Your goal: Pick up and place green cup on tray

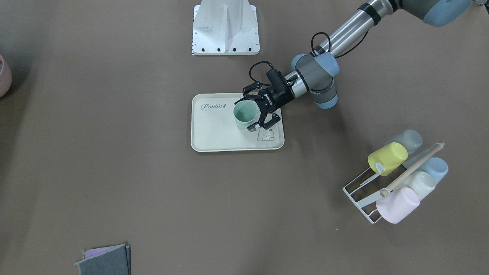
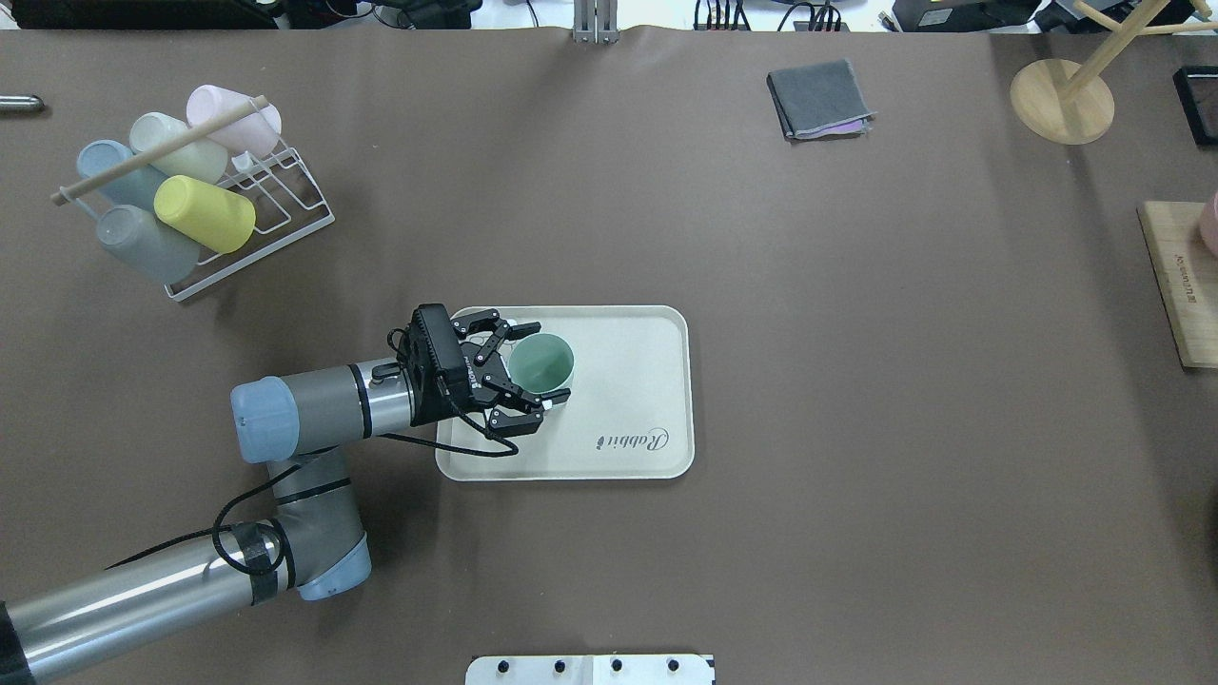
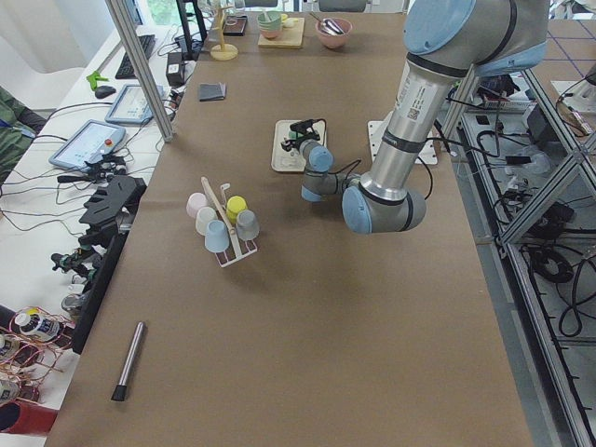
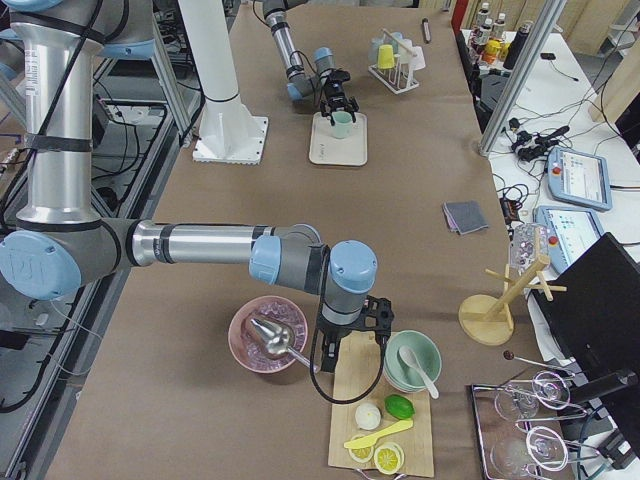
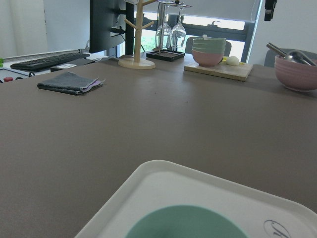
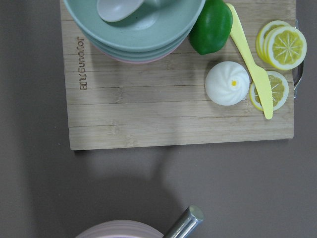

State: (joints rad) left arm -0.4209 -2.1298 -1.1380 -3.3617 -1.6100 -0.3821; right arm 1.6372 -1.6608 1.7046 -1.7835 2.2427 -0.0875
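On the table (image 2: 856, 476), the tray (image 2: 647, 333) reads "Rabbit" along its near edge. Past that, the green cup (image 2: 540, 362) stands upright on the tray. The left tool (image 2: 544, 364) (marked "ROBOTIQ") is spread wide on either side of it. Farther right, the right tool (image 4: 355, 330) hangs over a wooden board (image 6: 173, 109) with 1 line of lettering I cannot read. This tool is wide open.

The green cup (image 1: 241, 112) between the left gripper's (image 1: 245, 114) matt black fingers (image 1: 267, 121) is smooth, matt plastic. The tray (image 1: 214, 133) under the gripper is cream, smooth and nearly matt. The table cover (image 1: 114, 152) around it is matt brown and looks like paper. Behind the gripper, the arm tube (image 1: 349, 26) is brushed, shiny metal. Well off to the gripper's side stands a white-coated wire rack (image 1: 358, 205) with a bare wooden rod (image 1: 414, 166). The yellow cup (image 1: 387, 157) on it is matt plastic. The grey folded cloth (image 2: 818, 98) far ahead of the gripper looks soft.
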